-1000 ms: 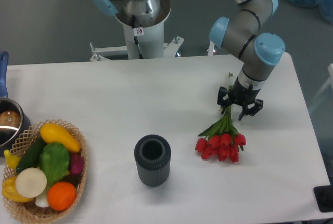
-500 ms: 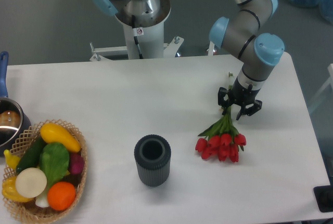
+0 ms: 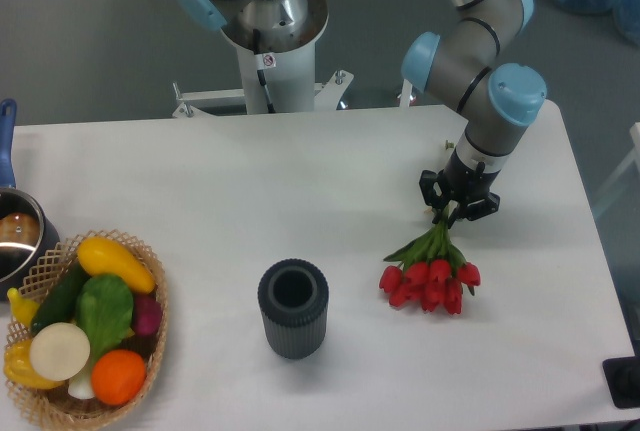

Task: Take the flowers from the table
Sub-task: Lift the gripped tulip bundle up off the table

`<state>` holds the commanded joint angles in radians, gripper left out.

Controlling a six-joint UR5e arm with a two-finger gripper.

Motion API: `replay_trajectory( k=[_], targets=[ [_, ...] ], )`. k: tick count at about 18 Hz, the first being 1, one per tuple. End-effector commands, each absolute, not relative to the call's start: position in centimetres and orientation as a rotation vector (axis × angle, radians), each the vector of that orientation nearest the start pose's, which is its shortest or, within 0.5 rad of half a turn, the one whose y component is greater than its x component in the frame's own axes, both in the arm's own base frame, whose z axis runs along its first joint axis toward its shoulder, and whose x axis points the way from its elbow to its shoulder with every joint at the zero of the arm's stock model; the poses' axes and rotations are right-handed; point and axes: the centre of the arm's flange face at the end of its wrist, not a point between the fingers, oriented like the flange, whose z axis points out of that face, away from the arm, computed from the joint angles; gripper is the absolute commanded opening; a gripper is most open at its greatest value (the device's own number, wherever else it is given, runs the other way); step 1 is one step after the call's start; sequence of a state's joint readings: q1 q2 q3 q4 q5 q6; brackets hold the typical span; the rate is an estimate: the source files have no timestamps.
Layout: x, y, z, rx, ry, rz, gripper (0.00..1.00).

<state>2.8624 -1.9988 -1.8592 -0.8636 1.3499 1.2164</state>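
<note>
The flowers (image 3: 430, 276) are a bunch of red tulips with green leaves, lying at the right side of the white table (image 3: 300, 181), blooms pointing toward the front edge. Their thin green stems run up into my gripper (image 3: 456, 211), which points straight down over them. Its black fingers are drawn in tight around the stems just above the leaves. The pale stem ends are mostly hidden behind the wrist. The blooms look to be resting on or just over the tabletop.
A dark ribbed cylindrical cup (image 3: 293, 308) stands left of the flowers. A wicker basket (image 3: 152, 346) of vegetables and fruit sits at the front left, with a metal pot (image 3: 14, 239) behind it. The table's right edge is close to the flowers.
The fingers have closed in on the stems from a wider spread. The bunch has shifted slightly to the right, its blooms swinging a little.
</note>
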Motion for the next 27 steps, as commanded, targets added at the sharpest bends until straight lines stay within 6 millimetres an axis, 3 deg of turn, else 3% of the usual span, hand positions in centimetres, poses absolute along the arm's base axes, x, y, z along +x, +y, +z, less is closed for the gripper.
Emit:
replay_trajectory(
  k=[10, 13, 17, 23, 27],
  targets=[
    [-51.4, 30.4, 20.7, -2.922, -0.118, -0.072, 0.2],
    [-52.1, 30.4, 24.2, -2.901, -0.113, 0.015, 0.2],
    [-53.0, 30.4, 26.8, -2.881, -0.111, 0.083, 0.2],
    [-54.8, 30.4, 32.5, -2.831, -0.11, 0.237, 0.2],
    [-56.7, 29.9, 35.7, -2.695, -0.134, 0.259, 0.2]
  ],
)
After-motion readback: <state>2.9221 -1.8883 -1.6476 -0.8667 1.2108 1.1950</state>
